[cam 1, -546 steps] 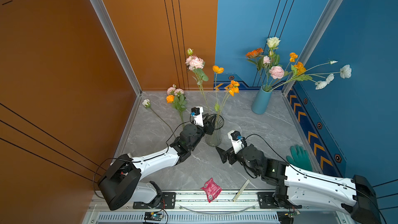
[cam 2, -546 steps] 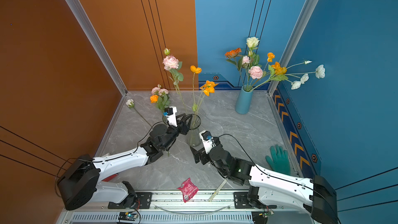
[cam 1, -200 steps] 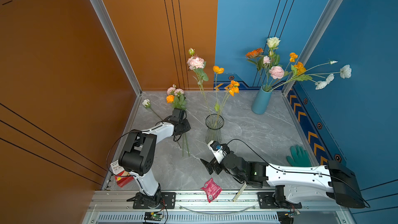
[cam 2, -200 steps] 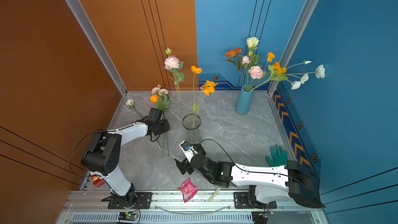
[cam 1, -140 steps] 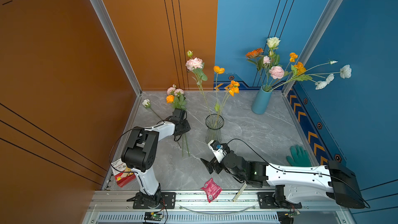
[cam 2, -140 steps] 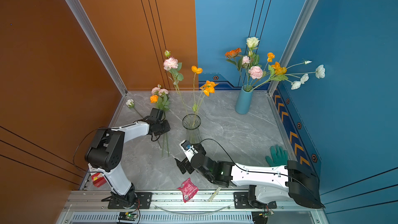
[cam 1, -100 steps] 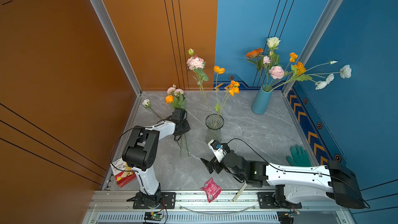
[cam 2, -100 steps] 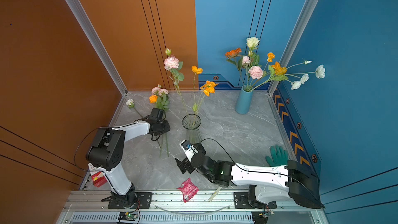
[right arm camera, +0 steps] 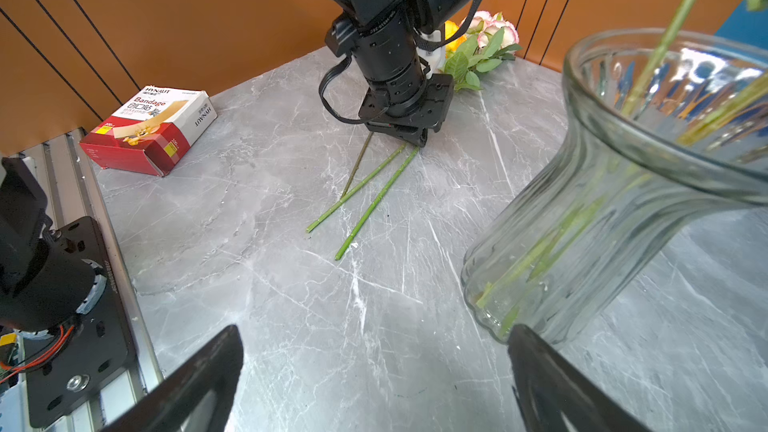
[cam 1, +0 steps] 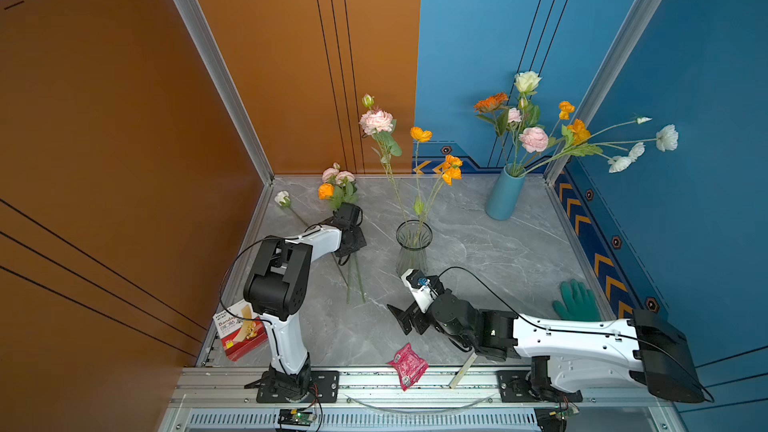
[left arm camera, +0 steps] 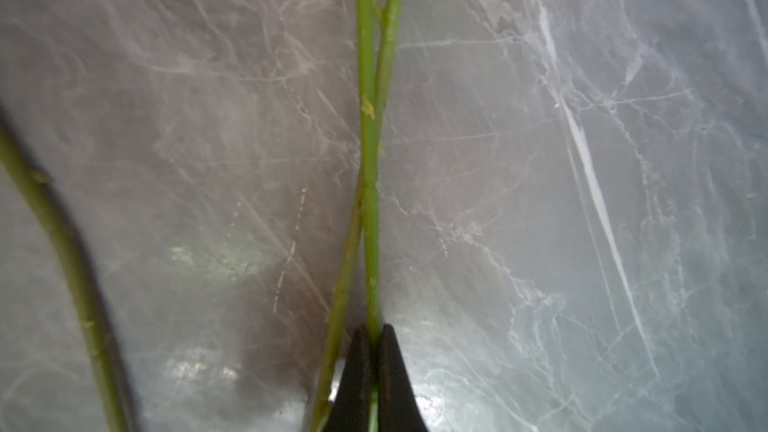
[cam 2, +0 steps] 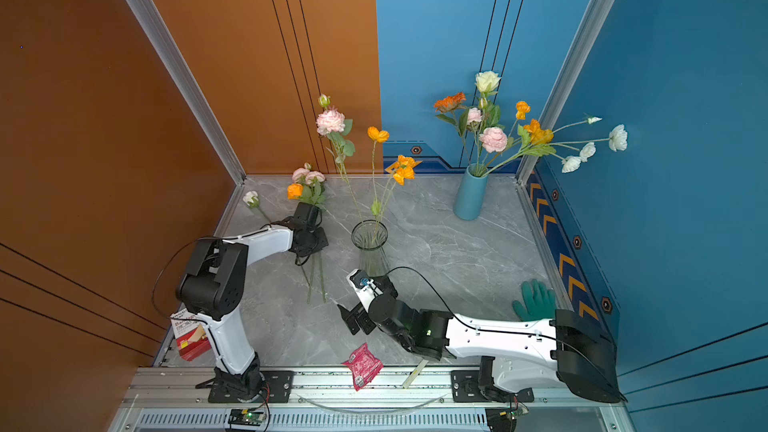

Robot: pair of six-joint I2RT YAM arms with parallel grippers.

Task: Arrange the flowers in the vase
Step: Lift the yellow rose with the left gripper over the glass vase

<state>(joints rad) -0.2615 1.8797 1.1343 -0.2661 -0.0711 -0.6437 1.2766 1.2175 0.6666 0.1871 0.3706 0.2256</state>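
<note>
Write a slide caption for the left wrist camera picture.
Left gripper pinches one green flower stem over the grey marble table, a second stem crossing it.

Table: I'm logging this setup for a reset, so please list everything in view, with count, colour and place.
glass vase: one, clear, centre, holding pink and orange flowers
blue vase: one, blue, far right corner, full of mixed flowers
loose flowers: three stems, pink, orange and white blooms, lying far left
bandage box: one, red and white, near left edge
packet: one, red, front edge
glove: one, green, right side
strip: one, pale, front edge beside packet
left gripper: black, shut on one loose stem
right gripper: black, open, empty, beside glass vase
</note>
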